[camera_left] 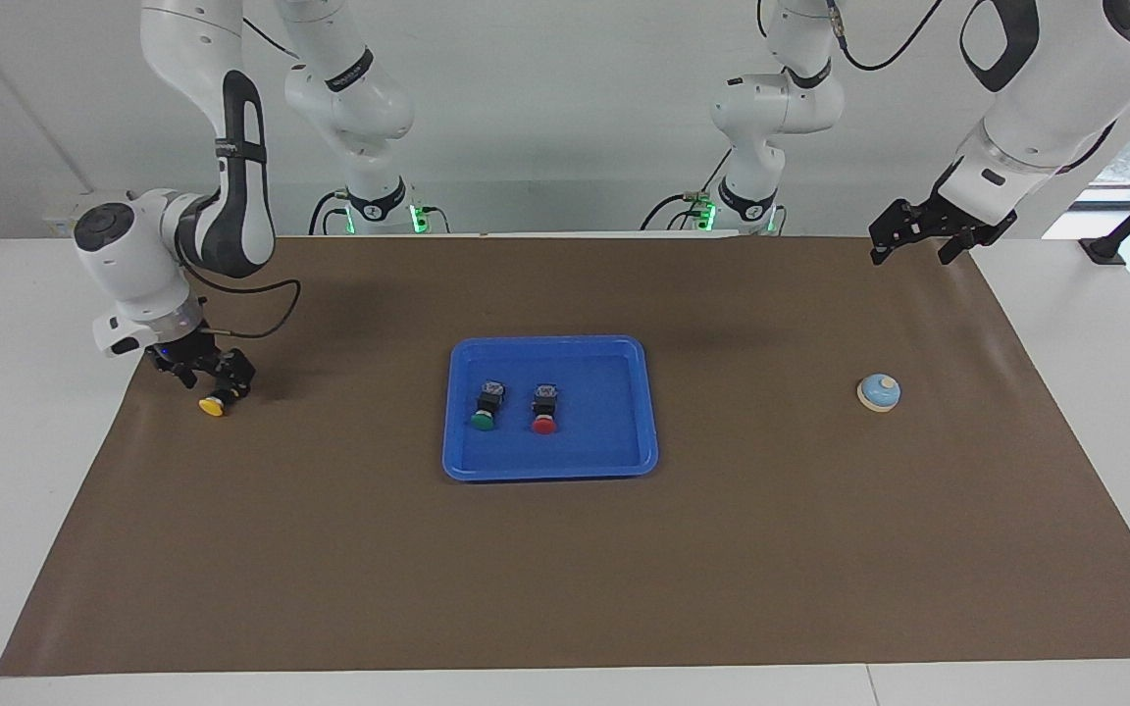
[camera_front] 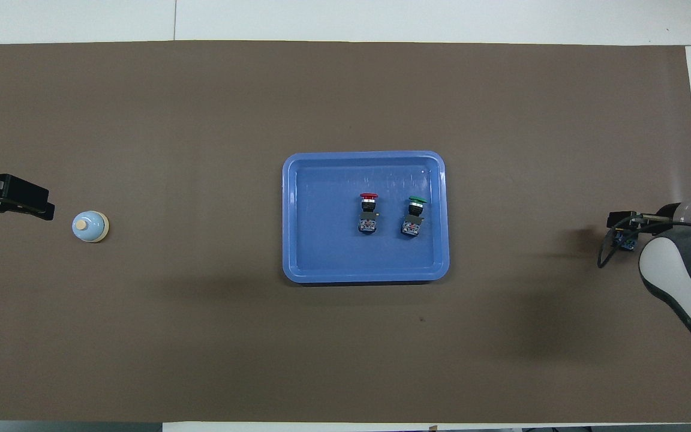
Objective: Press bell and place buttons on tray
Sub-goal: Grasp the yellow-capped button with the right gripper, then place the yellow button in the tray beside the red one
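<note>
The blue tray (camera_left: 550,465) (camera_front: 288,180) lies mid-table with the green button (camera_left: 485,405) (camera_front: 413,216) and the red button (camera_left: 544,410) (camera_front: 369,211) lying side by side in it. Toward the right arm's end, the yellow button (camera_left: 212,405) lies on the mat. My right gripper (camera_left: 213,383) (camera_front: 621,223) is low over its black body, open, a finger to either side. From overhead only the button's base (camera_front: 626,241) shows. The bell (camera_left: 879,392) (camera_front: 90,226) stands toward the left arm's end. My left gripper (camera_left: 914,245) (camera_front: 9,201) waits raised and open there.
A brown mat (camera_left: 565,569) covers most of the white table (camera_left: 16,412). The right arm's cable (camera_left: 261,319) loops beside its wrist.
</note>
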